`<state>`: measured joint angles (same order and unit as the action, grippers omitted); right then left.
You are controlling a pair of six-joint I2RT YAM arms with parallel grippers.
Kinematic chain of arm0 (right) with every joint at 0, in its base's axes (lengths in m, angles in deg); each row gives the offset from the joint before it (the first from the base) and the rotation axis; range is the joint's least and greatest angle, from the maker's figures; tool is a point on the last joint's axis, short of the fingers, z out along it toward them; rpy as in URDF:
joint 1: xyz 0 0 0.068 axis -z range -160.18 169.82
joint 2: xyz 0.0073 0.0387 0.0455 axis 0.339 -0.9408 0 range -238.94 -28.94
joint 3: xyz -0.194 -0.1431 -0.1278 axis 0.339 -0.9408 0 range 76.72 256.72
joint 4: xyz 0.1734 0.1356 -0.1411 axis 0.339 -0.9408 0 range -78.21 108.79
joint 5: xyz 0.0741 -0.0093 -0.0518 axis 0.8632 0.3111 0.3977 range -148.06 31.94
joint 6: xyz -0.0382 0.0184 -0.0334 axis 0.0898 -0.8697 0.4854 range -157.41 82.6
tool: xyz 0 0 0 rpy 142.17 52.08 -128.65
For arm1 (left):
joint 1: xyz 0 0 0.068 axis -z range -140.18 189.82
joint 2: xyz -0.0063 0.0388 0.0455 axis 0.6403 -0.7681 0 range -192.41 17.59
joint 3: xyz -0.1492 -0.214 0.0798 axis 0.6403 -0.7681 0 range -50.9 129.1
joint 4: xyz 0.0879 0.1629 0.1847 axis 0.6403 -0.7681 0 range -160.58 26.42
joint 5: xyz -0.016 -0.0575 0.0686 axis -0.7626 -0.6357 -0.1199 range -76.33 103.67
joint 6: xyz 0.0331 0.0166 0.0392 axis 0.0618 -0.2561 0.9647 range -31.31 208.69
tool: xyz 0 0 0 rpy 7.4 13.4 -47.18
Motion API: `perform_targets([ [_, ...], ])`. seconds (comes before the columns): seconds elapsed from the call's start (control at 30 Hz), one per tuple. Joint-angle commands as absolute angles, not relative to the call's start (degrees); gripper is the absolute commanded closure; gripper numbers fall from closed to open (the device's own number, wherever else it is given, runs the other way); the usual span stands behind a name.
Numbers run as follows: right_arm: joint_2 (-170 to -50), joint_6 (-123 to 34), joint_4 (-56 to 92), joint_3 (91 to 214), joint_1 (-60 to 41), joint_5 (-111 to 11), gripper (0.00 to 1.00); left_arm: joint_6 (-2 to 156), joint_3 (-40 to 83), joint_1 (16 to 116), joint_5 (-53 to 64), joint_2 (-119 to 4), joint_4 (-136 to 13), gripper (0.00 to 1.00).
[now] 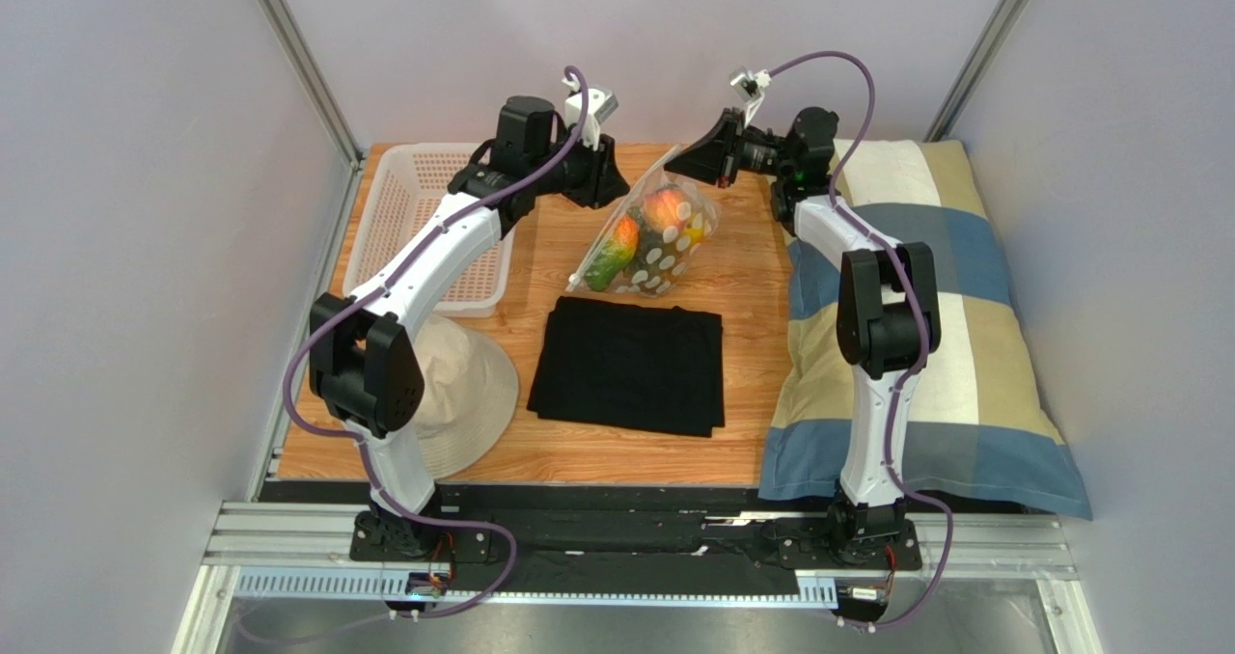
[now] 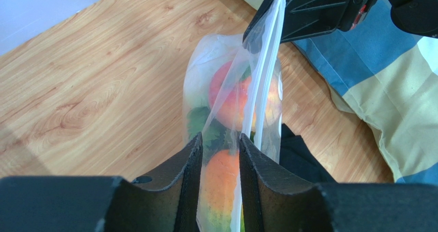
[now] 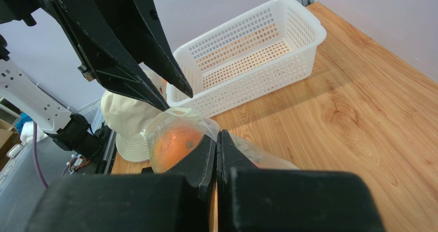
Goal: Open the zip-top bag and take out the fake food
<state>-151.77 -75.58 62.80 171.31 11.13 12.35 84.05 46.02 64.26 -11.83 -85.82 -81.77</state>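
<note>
Near side, a black cloth [image 1: 628, 365] lies flat on the desk [image 1: 747, 271], with a hat [image 1: 471, 394] to its left and a pillow [image 1: 942, 321] to its right. Beyond it the bag [image 1: 660, 261] hangs tilted, food [image 1: 664, 210] inside. The right tool [image 3: 217, 135] is clamped tight on the bag's top edge. The left tool [image 2: 219, 137] stands part open, its fingertips just short of the bag. A basket [image 1: 421, 206] sits far left.

Open over bare table [image 1: 539, 264] between white basket [image 1: 435, 235] and zip-top bag [image 1: 660, 256]. Hemmed right by pillow [image 1: 928, 321], near side by black cloth [image 1: 631, 368], just beside bag. Crowded above bag mouth: left gripper [image 2: 220, 138], right gripper [image 3: 217, 134] close together. Near-left corner taken by hat [image 1: 471, 387], just beside basket.
</note>
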Motion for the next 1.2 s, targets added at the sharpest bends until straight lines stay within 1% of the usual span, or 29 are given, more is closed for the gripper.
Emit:
perform_targets([
  [0.0,-152.69,-75.99,65.46,174.1,10.68,12.96,1.0,84.47,43.68,64.07,-12.09,-82.26,-79.22,0.62],
  [0.27,-152.96,-75.81,64.93,174.54,10.5,13.31,1.0,84.48,40.77,64.07,-10.68,-79.71,-78.61,0.62],
  [0.43,-152.87,-74.94,63.79,174.63,10.41,13.22,1.0,83.77,37.34,64.07,-7.7,-75.58,-77.47,0.59],
  [0.53,-152.69,-73.88,62.48,174.63,10.24,12.96,1.0,83.68,36.29,64.07,-8.47,-74.0,-76.68,0.59],
  [0.8,-152.43,-72.47,60.89,174.81,10.24,12.87,1.0,83.95,35.94,64.07,-10.77,-75.75,-76.67,0.63],
  [1.17,-152.69,-72.47,60.72,175.07,10.06,12.96,1.0,83.77,35.32,64.16,-12.87,-78.12,-75.97,0.63],
])
